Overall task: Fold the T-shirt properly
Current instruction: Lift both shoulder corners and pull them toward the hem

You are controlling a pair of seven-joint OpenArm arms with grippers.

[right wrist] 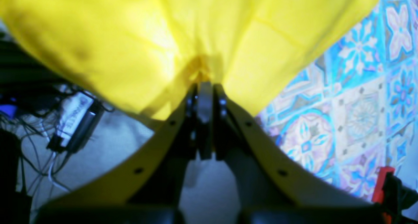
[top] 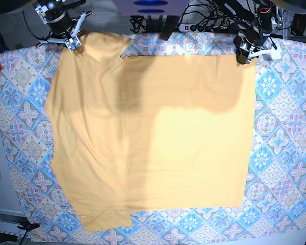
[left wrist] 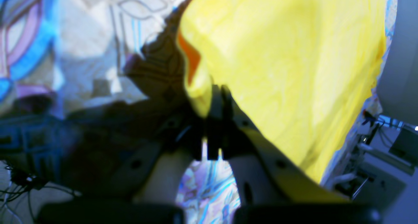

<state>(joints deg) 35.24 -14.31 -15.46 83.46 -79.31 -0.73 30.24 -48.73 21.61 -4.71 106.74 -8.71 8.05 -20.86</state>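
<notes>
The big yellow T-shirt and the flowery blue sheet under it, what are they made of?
The plain yellow T-shirt looks like soft matte cloth: it drapes and creases where both grippers pinch it. The blue-pink patterned tablecloth lies flat with printed tiles; whether it is cloth or plastic is unclear.

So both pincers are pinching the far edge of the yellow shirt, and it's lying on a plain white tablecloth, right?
Not quite. The tablecloth is not plain white; it has a blue and pink tile pattern, as the base view shows. The rest holds: the left pincer and the right pincer are each shut on the far edge of the yellow shirt.
</notes>
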